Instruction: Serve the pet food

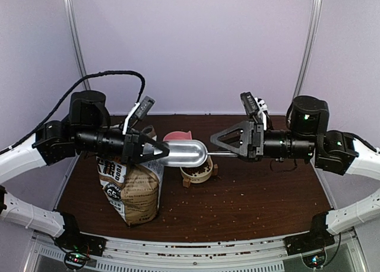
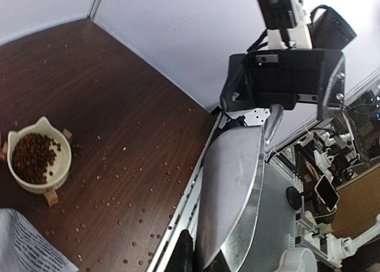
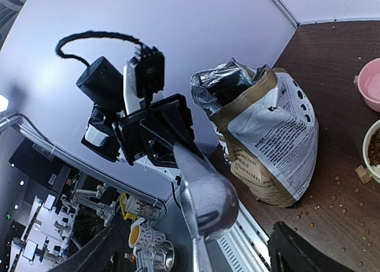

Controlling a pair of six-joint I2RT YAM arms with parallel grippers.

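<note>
The silver metal scoop (image 1: 184,152) hangs level above the table between both arms. My left gripper (image 1: 155,149) is shut on the front rim of the scoop's bowl (image 2: 237,183); its dark fingertips (image 2: 185,254) clamp the lip. The right gripper (image 1: 222,147) stands open, its fingers (image 3: 297,248) wide on either side of the scoop's handle (image 3: 199,254) and apart from it. The pet food (image 2: 32,156) fills a cream cat-eared bowl (image 1: 197,173) directly under the scoop. The scoop's inside is in view and empty.
The printed food bag (image 1: 133,189) stands open-topped at front left, also in the right wrist view (image 3: 267,135). A pink bowl (image 1: 177,136) sits behind the scoop. Loose pellets (image 2: 119,206) lie scattered over the brown table and along its metal front rail (image 1: 196,254).
</note>
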